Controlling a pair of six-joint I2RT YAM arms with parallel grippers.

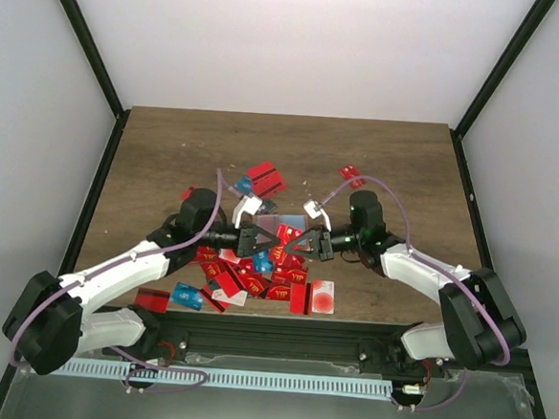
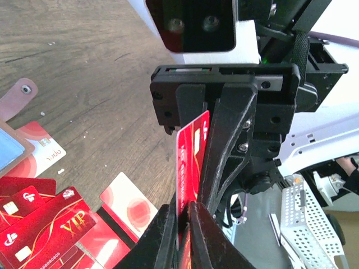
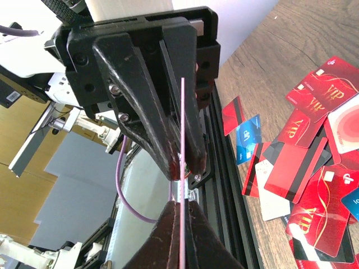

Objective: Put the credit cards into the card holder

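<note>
A dark wood-grain bench is sitting inside plain white walls, with black posts slanting up at the far left and right corners. Soft, even light is falling across it, and a black rail is running along its near edge.

Table: matt wood-grained top. Credit cards: smooth, glossy plastic with gold print; red card likewise. Card holder, 9 o'clock in left wrist view: tan, leather-like, metal snap. Gripper fingers: matt black plastic.
</note>
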